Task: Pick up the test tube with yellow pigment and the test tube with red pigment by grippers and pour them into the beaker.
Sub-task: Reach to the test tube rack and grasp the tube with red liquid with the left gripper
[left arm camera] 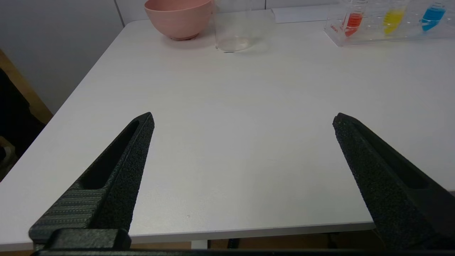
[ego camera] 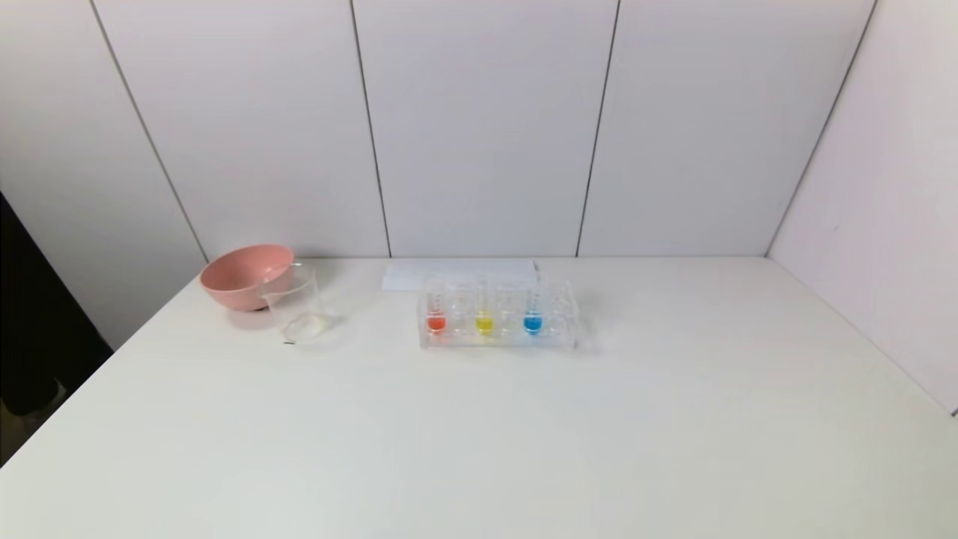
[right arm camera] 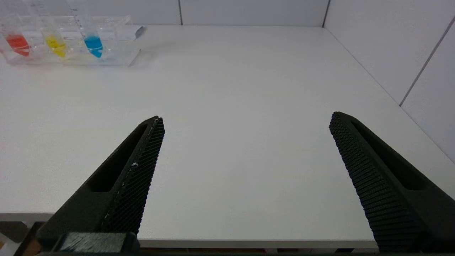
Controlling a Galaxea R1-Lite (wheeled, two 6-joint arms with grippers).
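Observation:
The test tube with red pigment (ego camera: pixel 435 318) and the test tube with yellow pigment (ego camera: pixel 484 320) stand upright in a clear rack (ego camera: pixel 569 340) at the table's far middle. The red tube (left arm camera: pixel 352 22) (right arm camera: pixel 17 42) and the yellow tube (left arm camera: pixel 394 17) (right arm camera: pixel 56 44) show in both wrist views. The clear beaker (ego camera: pixel 299 307) (left arm camera: pixel 236 30) stands left of the rack. My left gripper (left arm camera: pixel 243 119) hangs open over the table's near edge, far from the beaker. My right gripper (right arm camera: pixel 245 119) is open too, near the front edge, with nothing between its fingers. Neither arm shows in the head view.
A pink bowl (ego camera: pixel 243 275) (left arm camera: pixel 177 17) sits just behind the beaker at the far left. A blue-liquid tube (ego camera: pixel 533 320) (right arm camera: pixel 94 43) stands in the rack's right part. A white paper sheet (ego camera: pixel 456 273) lies behind the rack. Walls close the back and right side.

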